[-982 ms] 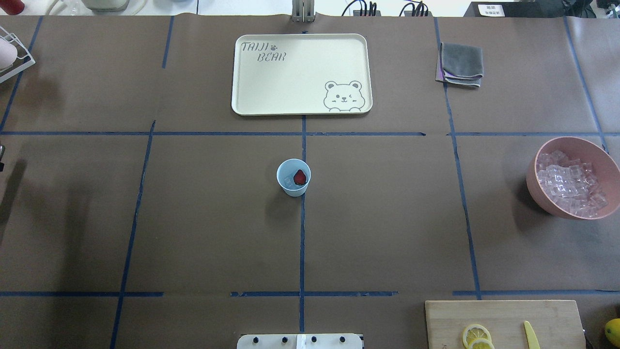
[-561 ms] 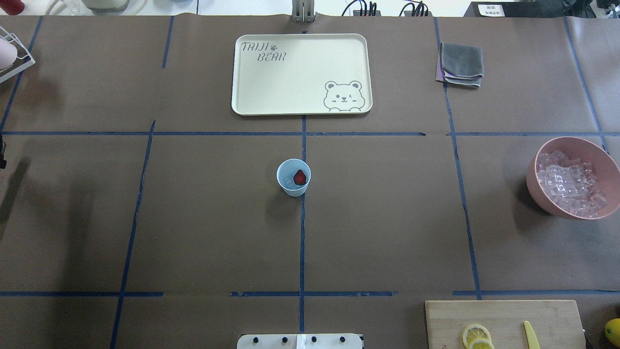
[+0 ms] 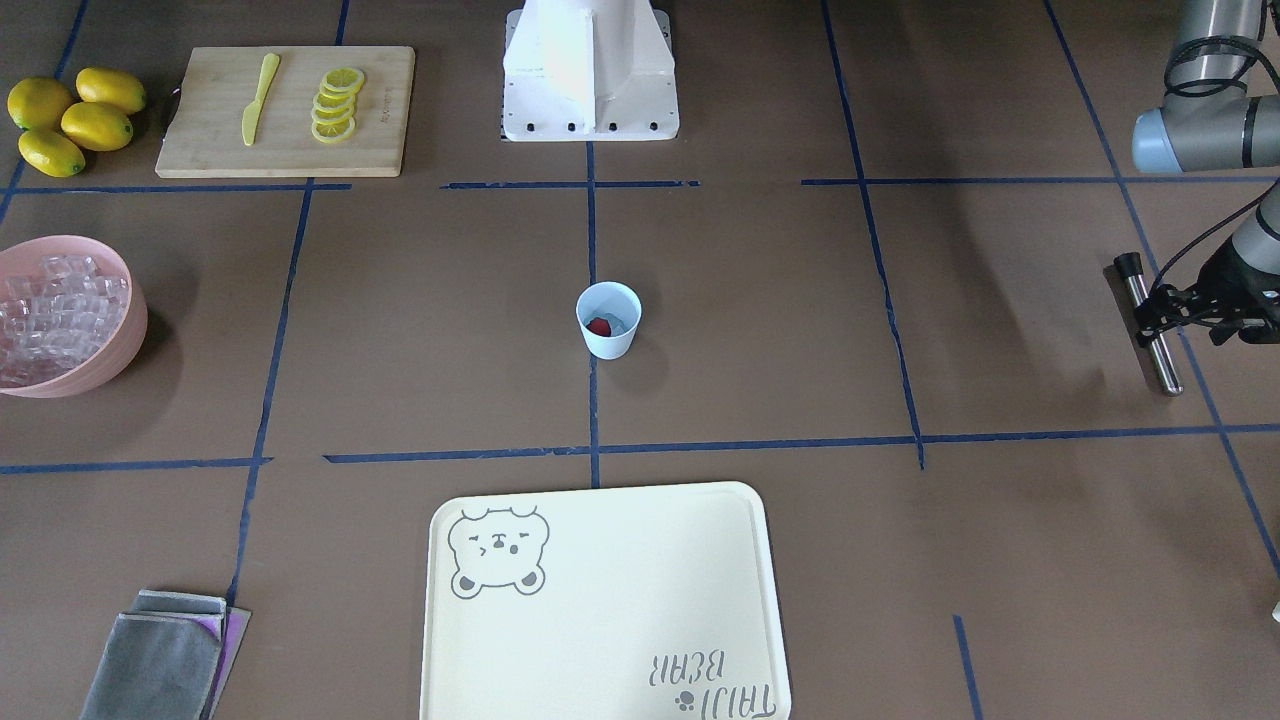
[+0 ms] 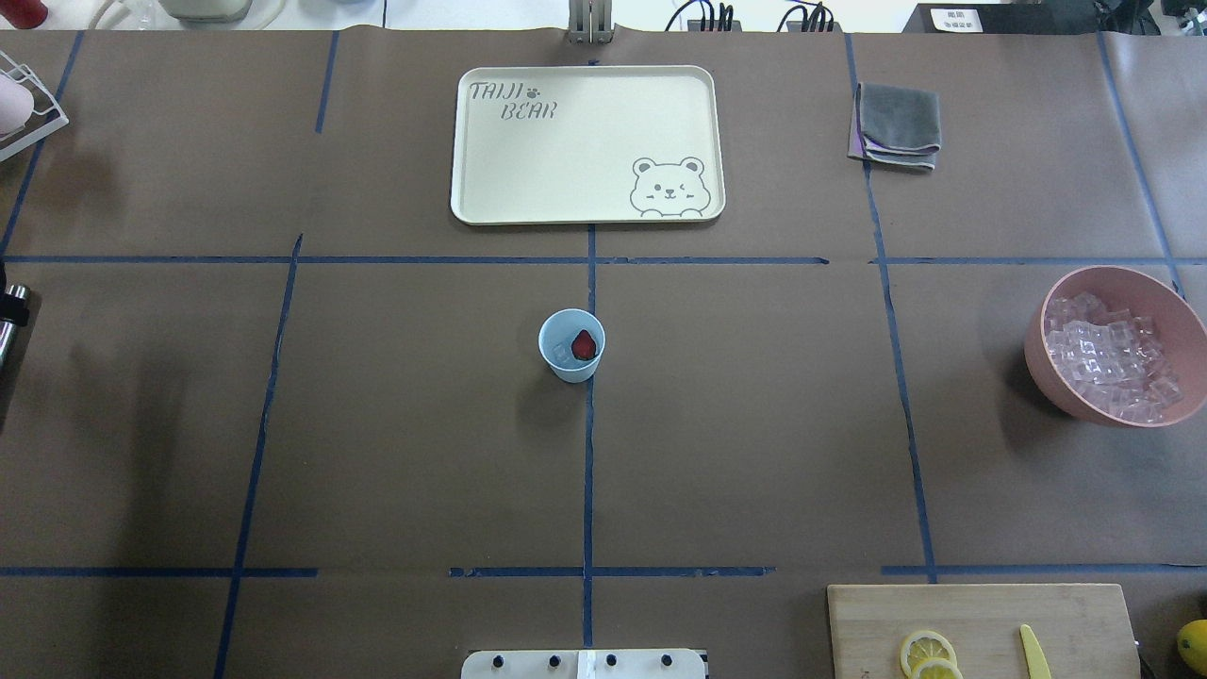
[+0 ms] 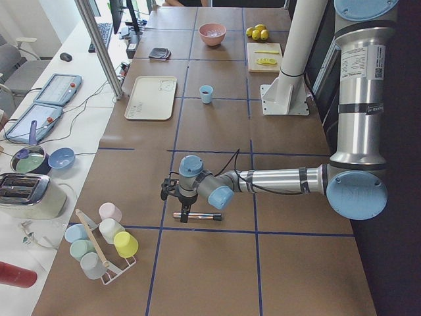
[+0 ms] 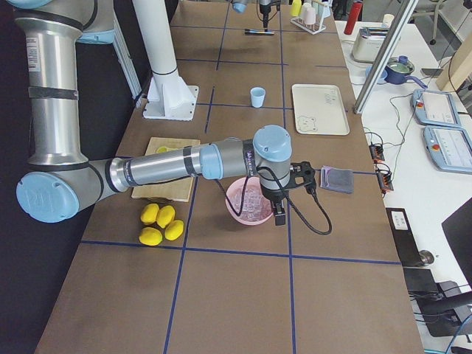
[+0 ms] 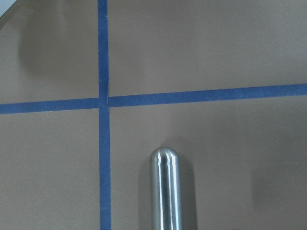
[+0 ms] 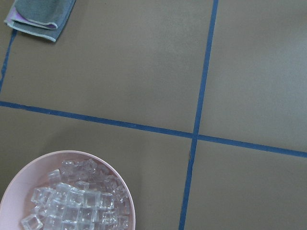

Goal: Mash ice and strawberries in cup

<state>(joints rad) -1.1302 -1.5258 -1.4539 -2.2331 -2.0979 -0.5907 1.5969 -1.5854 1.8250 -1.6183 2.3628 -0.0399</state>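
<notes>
The pale blue cup stands at the table's middle, also in the front-facing view. In it lie a red strawberry and some clear ice. My left gripper is far out at the table's left end, open above a metal rod with a black cap. The rod's rounded tip shows in the left wrist view, lying on the table. My right gripper hangs over the pink bowl of ice cubes; I cannot tell whether it is open or shut.
A cream bear tray lies beyond the cup. A grey cloth is at the far right. A cutting board holds lemon slices and a yellow knife. A rack of coloured cups stands past the left gripper.
The metal rod's end has come further into the overhead view at its left edge. The cup and its contents have not moved.
</notes>
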